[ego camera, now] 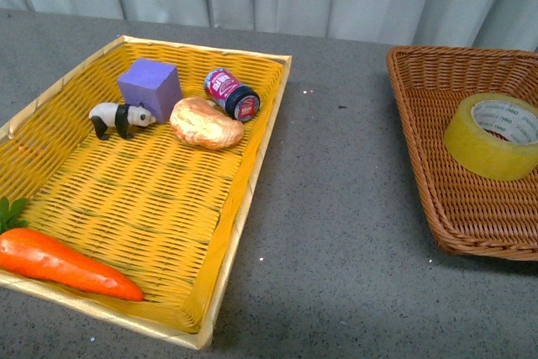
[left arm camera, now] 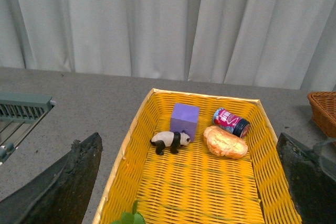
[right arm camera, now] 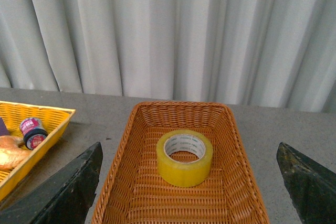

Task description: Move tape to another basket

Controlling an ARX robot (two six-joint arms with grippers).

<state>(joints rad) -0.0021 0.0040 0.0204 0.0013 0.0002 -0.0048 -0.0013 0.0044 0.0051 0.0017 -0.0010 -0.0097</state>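
While the tape [ego camera: 494, 135] rests flat inside the brown basket [ego camera: 420, 132] near the bench's right edge, both jaws stand wide, empty; I risk clipping the wicker wall descending.

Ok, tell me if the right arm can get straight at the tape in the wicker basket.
Probably yes. The tape lies flat and alone in the brown wicker basket, nothing over or beside it, and the right gripper faces it with jaws spread wide.
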